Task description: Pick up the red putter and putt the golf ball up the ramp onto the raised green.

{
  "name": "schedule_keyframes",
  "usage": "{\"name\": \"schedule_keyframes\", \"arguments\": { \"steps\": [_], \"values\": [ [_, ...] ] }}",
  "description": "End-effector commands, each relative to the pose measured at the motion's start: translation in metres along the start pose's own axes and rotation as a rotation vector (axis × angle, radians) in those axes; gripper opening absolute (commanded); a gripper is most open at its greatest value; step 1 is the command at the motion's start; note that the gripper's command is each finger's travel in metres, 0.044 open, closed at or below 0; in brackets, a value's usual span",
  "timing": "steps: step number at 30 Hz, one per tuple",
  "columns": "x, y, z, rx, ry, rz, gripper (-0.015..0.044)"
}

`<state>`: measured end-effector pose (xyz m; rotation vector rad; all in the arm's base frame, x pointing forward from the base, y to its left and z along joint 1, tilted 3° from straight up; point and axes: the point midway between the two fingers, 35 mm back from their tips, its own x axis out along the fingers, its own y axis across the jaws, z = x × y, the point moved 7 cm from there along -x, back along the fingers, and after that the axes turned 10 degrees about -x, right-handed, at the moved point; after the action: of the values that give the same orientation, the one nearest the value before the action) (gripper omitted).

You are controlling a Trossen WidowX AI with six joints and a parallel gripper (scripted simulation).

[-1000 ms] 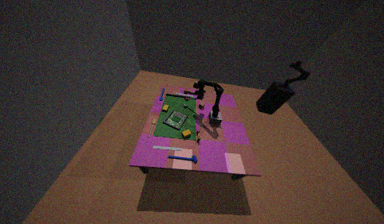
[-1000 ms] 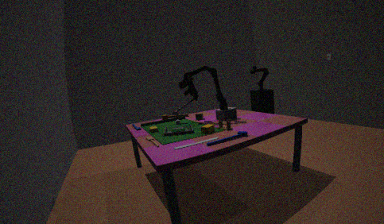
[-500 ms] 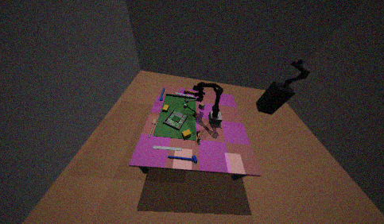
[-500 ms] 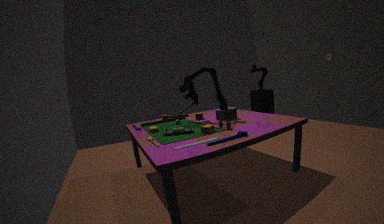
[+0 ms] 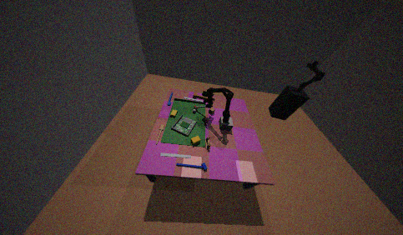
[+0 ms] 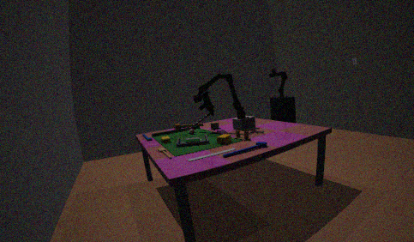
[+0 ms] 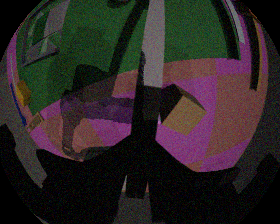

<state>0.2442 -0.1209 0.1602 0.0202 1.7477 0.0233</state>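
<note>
My gripper (image 5: 207, 105) (image 6: 212, 113) (image 7: 140, 140) is shut on the putter, above the near back part of the green mat. The putter's pale grey shaft (image 5: 200, 107) (image 6: 202, 118) (image 7: 154, 45) slants down from the fingers toward the mat; its head is too dark to make out. A small round thing, seemingly the golf ball (image 5: 195, 107) (image 6: 192, 131), is near the shaft's low end; whether they touch cannot be told. The raised green (image 5: 185, 124) (image 6: 193, 140) (image 7: 39, 26) sits inside a grey framed square on the mat.
Yellow blocks (image 5: 195, 140) (image 6: 224, 138) (image 7: 23, 93) stand on the mat. A tan block (image 5: 212, 112) (image 6: 214, 125) (image 7: 186, 115) stands by the arm. A blue mallet (image 5: 190, 166) (image 6: 245, 150) and a white strip (image 5: 175, 155) (image 6: 212, 154) lie near the table's edge.
</note>
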Motion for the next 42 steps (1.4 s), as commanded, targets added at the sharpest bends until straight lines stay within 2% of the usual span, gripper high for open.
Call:
{"name": "schedule_keyframes", "arguments": {
  "steps": [1, 10, 19, 27, 37, 42],
  "values": [
    [0.0, 0.0, 0.0, 0.0, 0.0, 0.0, 0.0],
    [0.0, -0.001, 0.0, 0.0, 0.0, 0.0, 0.0],
    [0.003, -0.029, -0.004, 0.007, -0.003, -0.006, 0.0],
    [0.004, -0.026, -0.004, 0.017, 0.003, 0.0, 0.0],
    [0.003, 0.097, 0.02, 0.006, -0.006, 0.006, 0.0],
    [0.002, 0.106, 0.019, 0.005, -0.005, 0.006, 0.0]
  ]
}}
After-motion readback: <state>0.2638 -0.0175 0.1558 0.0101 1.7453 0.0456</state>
